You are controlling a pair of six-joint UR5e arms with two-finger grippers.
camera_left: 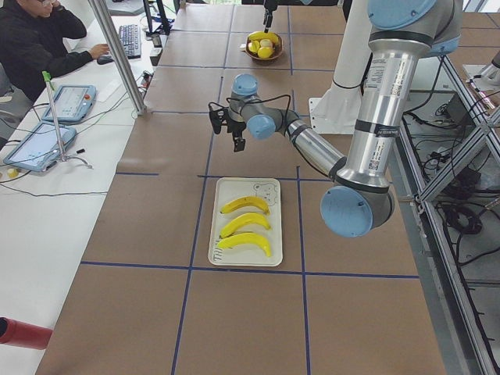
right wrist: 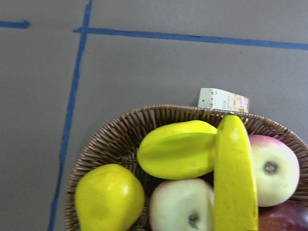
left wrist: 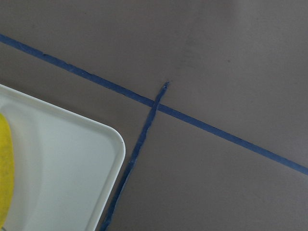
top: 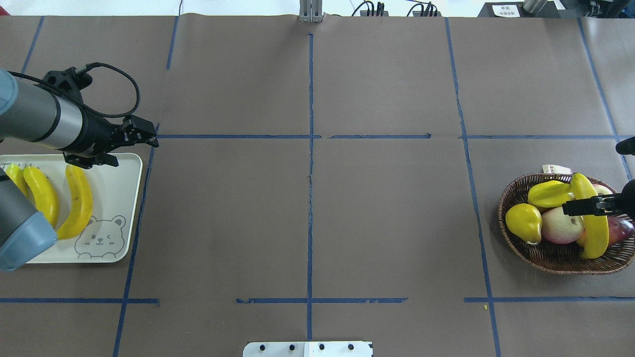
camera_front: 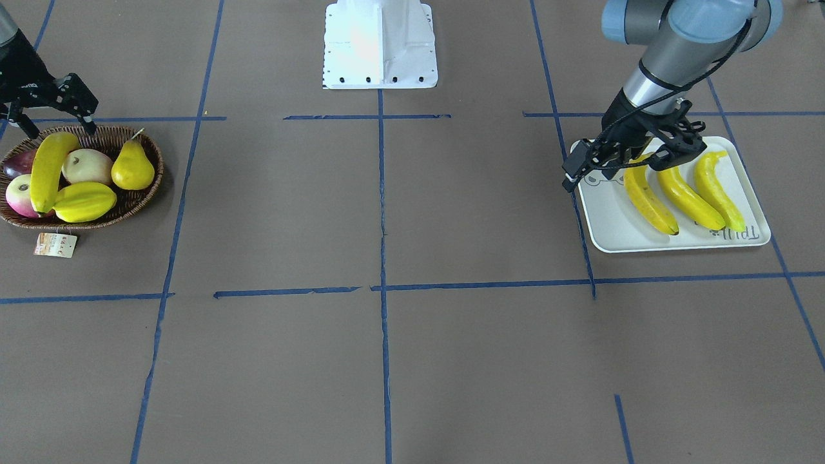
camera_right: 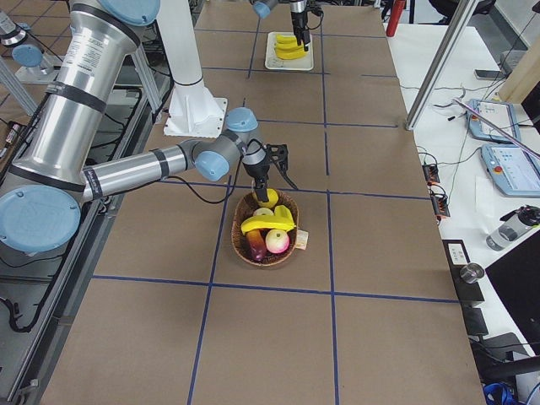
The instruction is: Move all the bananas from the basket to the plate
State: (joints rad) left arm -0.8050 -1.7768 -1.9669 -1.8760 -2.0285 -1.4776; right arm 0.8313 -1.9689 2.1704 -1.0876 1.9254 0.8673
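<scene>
While three bananas (camera_front: pixel 688 196) lie side by side on the plate (camera_front: pixel 612 222) at the robot's left end of the table, I see the fourth banana (camera_front: pixel 46 169) still in the basket (camera_front: pixel 147 193) at the right end. It rests on top of the other fruit, slanting across a starfruit (camera_front: pixel 84 201) and two pale apples (camera_front: pixel 87 165), with a pear (camera_front: pixel 132 169) just beside them. A paper tag (camera_front: pixel 55 245) lies on the table next to the basket rim. My right gripper (camera_front: pixel 58 127) hangs over that banana's far end with its fingers spread; whether it touches I cannot tell. My left gripper (camera_left: pixel 226 137) hovers at the plate's far inner corner, fingers apart and holding nothing.
</scene>
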